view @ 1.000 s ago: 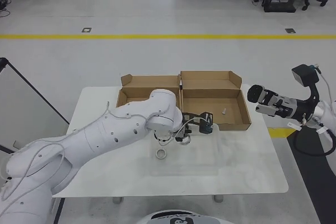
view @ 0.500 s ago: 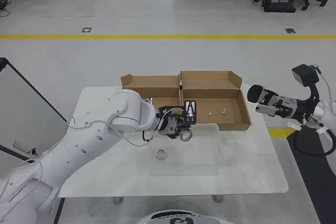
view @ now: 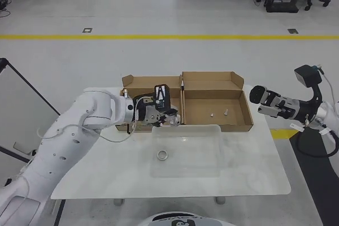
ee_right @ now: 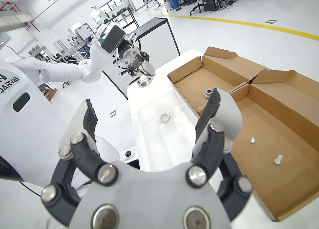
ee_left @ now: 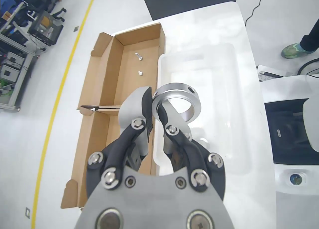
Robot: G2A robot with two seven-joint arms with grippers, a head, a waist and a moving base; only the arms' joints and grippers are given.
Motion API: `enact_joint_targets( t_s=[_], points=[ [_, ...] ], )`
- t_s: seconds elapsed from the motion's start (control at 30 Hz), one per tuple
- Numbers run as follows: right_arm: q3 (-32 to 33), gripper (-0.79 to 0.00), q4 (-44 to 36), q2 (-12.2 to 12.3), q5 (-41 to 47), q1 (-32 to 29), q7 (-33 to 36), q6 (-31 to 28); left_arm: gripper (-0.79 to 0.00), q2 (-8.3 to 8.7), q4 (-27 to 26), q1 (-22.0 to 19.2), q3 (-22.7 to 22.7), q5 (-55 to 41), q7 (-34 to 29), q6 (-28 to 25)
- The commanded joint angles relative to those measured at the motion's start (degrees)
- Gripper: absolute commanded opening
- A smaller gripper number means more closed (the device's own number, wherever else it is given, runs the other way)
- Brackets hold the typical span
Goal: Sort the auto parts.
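Observation:
My left gripper (ee_left: 154, 101) is shut on the wall of a silver metal ring (ee_left: 175, 101) with a side hole. In the top view this gripper (view: 170, 117) hangs by the divider between the left cardboard box (view: 137, 89) and the right cardboard box (view: 214, 85), at the clear tray's (view: 186, 128) far rim. A smaller ring (view: 163, 154) lies in the tray. Two small bolts (view: 213, 114) rest in the right box. A flanged part (ee_right: 208, 93) sits in the left box. My right gripper (view: 259, 103) is open, off the table's right edge.
The two boxes stand side by side along the white table's (view: 254, 164) far edge, flaps up. The tray takes the table's middle. A dark-framed panel (view: 11, 101) stands left of the table. Bare tabletop lies to the tray's right and left.
My left arm has swung leftward with the ring, from near the right box's front edge to the divider by the left box. The right arm has kept still.

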Motion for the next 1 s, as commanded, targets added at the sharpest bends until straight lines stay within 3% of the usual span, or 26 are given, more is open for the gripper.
enact_joint_targets(
  t_s=[0.0, 0.17, 0.4, 0.6, 0.83, 0.97],
  points=[
    [0.0, 0.0, 0.0, 0.0, 0.0, 0.0, 0.0, 0.0, -0.785, 0.3, 0.3, -0.03, -1.73, -0.32, 1.51, -1.24],
    [0.0, 0.0, 0.0, 0.0, 0.0, 0.0, 0.0, 0.0, -0.785, 1.11, 0.83, 1.74, -6.09, -3.8, 8.7, -6.89],
    [0.0, 0.0, 0.0, 0.0, 0.0, 0.0, 0.0, 0.0, -0.785, 3.04, -2.2, 5.65, -6.09, -7.0, 26.05, -6.89],
    [0.0, 0.0, 0.0, 0.0, 0.0, 0.0, 0.0, 0.0, -0.785, 5.21, -2.37, 7.31, -3.24, -1.99, 48.75, -6.89],
    [0.0, 0.0, 0.0, 0.0, 0.0, 0.0, 0.0, 0.0, -0.785, 8.65, -0.68, 6.61, 2.55, 17.12, 82.25, -6.89],
    [0.0, 0.0, 0.0, 0.0, 0.0, 0.0, 0.0, 0.0, -0.785, 9.37, -2.88, 6.84, 2.36, 13.23, 82.26, -6.89]
  ],
)
